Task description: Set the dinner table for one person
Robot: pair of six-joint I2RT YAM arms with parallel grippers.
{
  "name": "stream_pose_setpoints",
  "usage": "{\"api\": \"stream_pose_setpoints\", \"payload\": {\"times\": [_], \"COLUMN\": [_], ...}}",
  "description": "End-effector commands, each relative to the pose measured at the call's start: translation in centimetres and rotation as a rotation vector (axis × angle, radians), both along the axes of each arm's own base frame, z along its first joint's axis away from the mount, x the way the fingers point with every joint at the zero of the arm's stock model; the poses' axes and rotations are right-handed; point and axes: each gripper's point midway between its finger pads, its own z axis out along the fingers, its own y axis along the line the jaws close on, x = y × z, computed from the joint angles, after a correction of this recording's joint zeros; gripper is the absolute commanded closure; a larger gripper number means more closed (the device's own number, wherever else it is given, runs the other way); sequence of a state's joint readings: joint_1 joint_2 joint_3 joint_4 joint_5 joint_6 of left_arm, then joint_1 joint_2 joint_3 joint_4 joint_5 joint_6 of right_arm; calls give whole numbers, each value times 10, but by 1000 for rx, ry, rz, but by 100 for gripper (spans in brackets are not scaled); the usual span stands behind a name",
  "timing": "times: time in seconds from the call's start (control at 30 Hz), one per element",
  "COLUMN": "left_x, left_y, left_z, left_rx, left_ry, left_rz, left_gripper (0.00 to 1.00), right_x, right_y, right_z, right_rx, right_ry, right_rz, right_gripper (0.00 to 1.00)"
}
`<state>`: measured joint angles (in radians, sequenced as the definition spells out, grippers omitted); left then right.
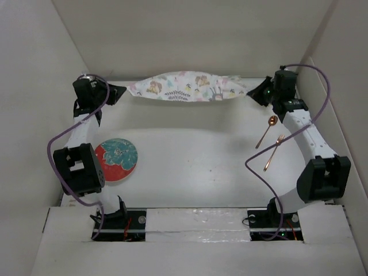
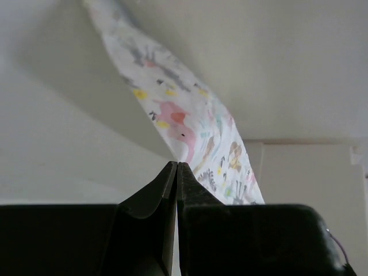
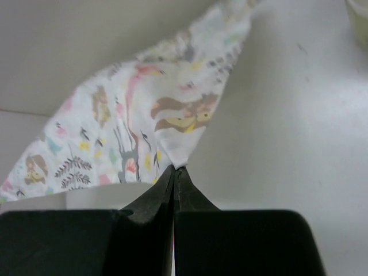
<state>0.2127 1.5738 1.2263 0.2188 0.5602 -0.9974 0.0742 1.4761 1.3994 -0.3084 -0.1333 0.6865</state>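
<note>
A white cloth mat (image 1: 187,86) printed with small colourful figures hangs stretched in the air over the far part of the white dinner table (image 1: 195,167). My left gripper (image 1: 122,91) is shut on its left corner (image 2: 187,150). My right gripper (image 1: 253,92) is shut on its right corner (image 3: 181,155). A red plate (image 1: 117,159) with a teal flower lies at the table's left, beside my left arm. A copper spoon (image 1: 268,130) and a copper fork (image 1: 274,152) lie at the right, beside my right arm.
Pale walls close in the table at the back and both sides. A cup rim (image 3: 357,20) shows at the top right corner of the right wrist view. The arm bases stand on a white ledge (image 1: 195,221) at the near edge.
</note>
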Motion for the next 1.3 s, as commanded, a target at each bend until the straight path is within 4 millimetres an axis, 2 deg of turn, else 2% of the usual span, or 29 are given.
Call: {"api": "stream_pose_setpoints", "payload": {"times": [0.0,0.03,0.13,0.17,0.33,0.5,0.63,0.7,0.83,1.03,1.27], "left_x": [-7,-6,-10,-10,-21,-44,-68,-75,-90,-103,-120], "left_y": [-2,1,7,9,15,21,24,24,8,9,7], "left_z": [-59,-83,-124,-141,-185,-200,-213,-209,-211,-199,-204], "left_rx": [67,103,153,179,230,291,330,343,364,384,397], "left_ry": [93,129,241,268,396,469,520,512,525,513,539], "left_rz": [-58,-60,-64,-79,-96,-88,-75,-71,-108,-100,-116], "left_gripper": [100,100,100,100,100,100,100,100,100,100,100], "right_x": [0,0,-1,0,-15,-37,-53,-62,-69,-80,-96], "right_y": [3,3,-6,-6,-11,-20,-24,-29,-37,-38,-40], "right_z": [-69,-91,-125,-142,-185,-207,-208,-213,-213,-207,-212], "right_rx": [39,33,14,8,2,-21,-43,-49,-66,-77,-87], "right_ry": [123,173,271,310,429,496,509,526,534,537,559], "right_rz": [27,31,3,0,-11,-31,-39,-49,-68,-67,-65], "right_gripper": [100,100,100,100,100,100,100,100,100,100,100]}}
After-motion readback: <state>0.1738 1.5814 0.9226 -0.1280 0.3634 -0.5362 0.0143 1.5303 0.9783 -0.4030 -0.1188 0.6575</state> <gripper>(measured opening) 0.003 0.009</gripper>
